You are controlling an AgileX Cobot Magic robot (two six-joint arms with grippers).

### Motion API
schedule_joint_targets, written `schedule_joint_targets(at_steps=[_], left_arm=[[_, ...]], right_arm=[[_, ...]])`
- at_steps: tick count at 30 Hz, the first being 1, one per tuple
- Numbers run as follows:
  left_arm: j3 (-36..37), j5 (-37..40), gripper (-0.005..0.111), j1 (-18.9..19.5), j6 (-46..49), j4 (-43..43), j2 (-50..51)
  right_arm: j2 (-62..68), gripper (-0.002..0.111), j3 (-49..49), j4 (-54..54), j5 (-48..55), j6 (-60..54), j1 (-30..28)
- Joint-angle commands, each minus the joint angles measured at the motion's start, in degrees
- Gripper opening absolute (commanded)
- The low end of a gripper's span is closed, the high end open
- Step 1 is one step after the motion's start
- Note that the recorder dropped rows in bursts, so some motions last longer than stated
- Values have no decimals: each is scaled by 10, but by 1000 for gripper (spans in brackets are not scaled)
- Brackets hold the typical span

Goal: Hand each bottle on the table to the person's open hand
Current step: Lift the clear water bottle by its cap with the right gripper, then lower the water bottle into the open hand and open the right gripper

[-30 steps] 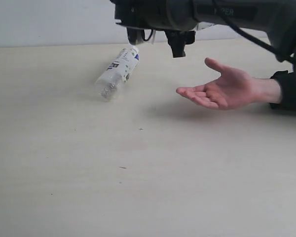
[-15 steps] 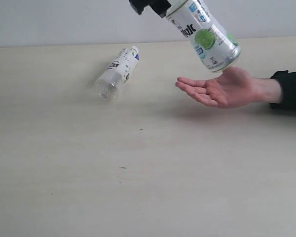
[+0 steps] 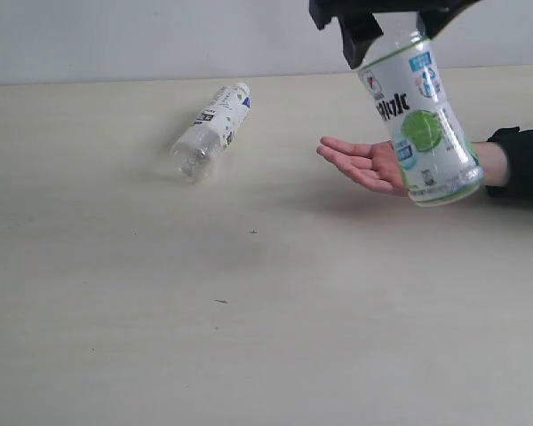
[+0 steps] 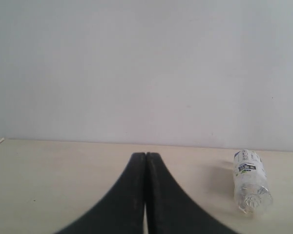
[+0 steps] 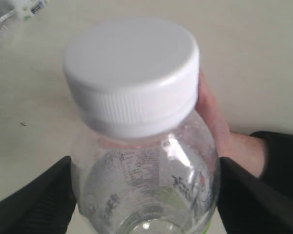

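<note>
Now our right gripper (image 3: 389,25) clamps the neck of a clear plastic bottle with green-printed white label (image 3: 424,133), hanging close to the person's bare hand (image 3: 362,165), open palm-up, not yet released; a second, dark-printed clear bottle (image 3: 211,130) lies well apart from that hand, undelivered.

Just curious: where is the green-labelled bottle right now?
Exterior view, right side: the green-labelled bottle hangs from the right gripper, in front of the person's open hand.
</note>
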Motion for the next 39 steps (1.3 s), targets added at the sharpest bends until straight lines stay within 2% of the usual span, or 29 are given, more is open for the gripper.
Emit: schedule_joint_targets(at_steps=[1, 8, 18, 22, 27, 39], left_arm=[[1, -2, 0, -4, 1, 1, -4], [1, -2, 0, -4, 1, 1, -4], [1, -2, 0, -4, 1, 1, -4], [1, -2, 0, -4, 1, 1, -4], [1, -2, 0, -4, 1, 1, -4], [1, -2, 0, -4, 1, 1, -4]], right_arm=[[16, 0, 9, 6, -5, 0, -28], [89, 0, -13, 4, -5, -17, -55], [184, 2, -96, -14, -5, -36, -55], [198, 19, -102, -23, -5, -45, -55], [205, 47, -102, -24, -5, -40, -55], [206, 79, -102, -24, -5, -41, -54]])
